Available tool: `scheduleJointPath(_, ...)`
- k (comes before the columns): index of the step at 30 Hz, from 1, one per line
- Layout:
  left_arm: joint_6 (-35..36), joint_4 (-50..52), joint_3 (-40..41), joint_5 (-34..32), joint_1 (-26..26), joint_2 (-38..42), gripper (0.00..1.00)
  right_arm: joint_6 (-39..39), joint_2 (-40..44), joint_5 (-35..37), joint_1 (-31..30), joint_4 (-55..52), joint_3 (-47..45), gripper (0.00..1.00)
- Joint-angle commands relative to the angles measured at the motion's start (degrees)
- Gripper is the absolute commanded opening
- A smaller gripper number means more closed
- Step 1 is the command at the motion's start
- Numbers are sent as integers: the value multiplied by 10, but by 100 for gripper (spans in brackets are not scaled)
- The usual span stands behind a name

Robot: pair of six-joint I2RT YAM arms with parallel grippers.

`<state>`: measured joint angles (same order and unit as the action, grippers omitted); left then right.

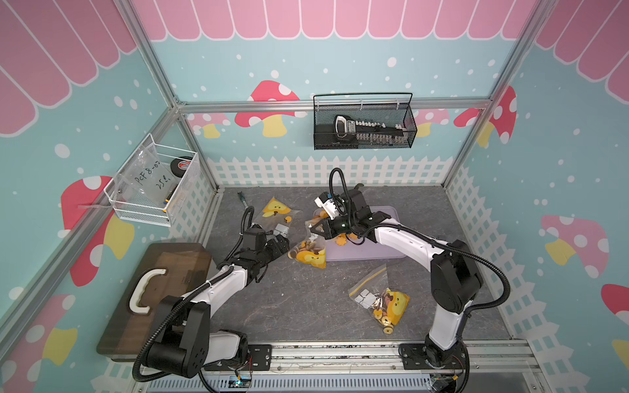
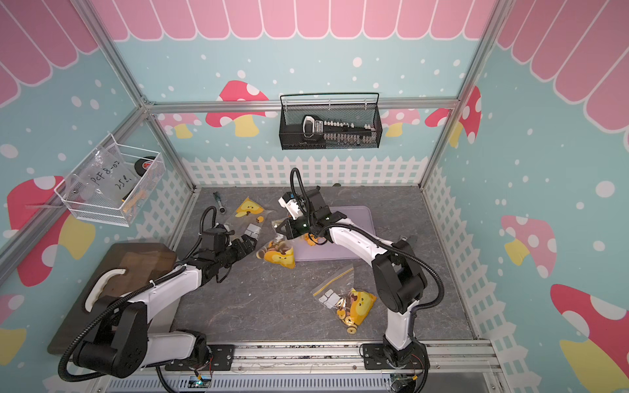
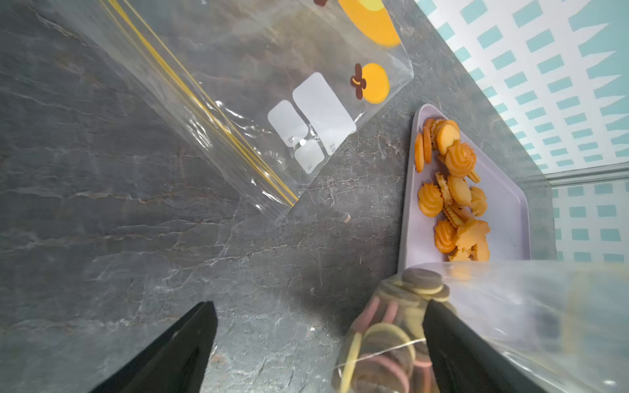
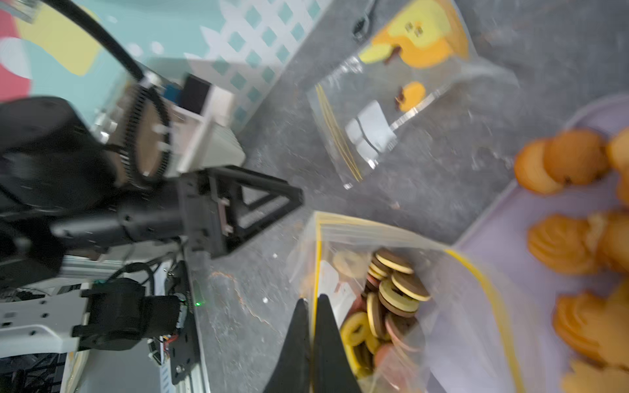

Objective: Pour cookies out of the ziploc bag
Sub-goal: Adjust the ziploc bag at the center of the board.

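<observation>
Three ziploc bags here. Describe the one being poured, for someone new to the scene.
Find the lavender tray toward the back of the grey tabletop. At its left edge sits a ziploc bag of ring cookies, its rim pinched by the shut right gripper. The empty bag behind and the full bag up front lie loose; only this one is gripped.

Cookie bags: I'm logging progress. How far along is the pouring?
Done: one empty bag lies flat; orange cookies sit in the tray. In hand: right gripper pinches the rim of the second bag, ring cookies inside; left gripper open beside it. Left: tip that bag out, then the third bag, still filled.
</observation>
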<state>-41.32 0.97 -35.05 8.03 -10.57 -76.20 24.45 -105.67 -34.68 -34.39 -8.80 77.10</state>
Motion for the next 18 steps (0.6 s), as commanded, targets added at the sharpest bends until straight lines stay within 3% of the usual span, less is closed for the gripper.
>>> scheduleJointPath(1, -19, -35, 2, 15, 3, -11, 99, -26, 22, 43, 9, 27, -42, 0)
scheduleJointPath(9, -11, -45, -3, 38, 3, -22, 99, -11, 53, 81, 43, 84, -146, 0)
scheduleJointPath(14, -13, -74, 12, 80, 3, -31, 95, -2, 59, 89, 55, 95, -164, 0)
scheduleJointPath(18, -14, -104, 37, 124, 1, -26, 87, 3, 53, 92, 58, 96, -159, 0)
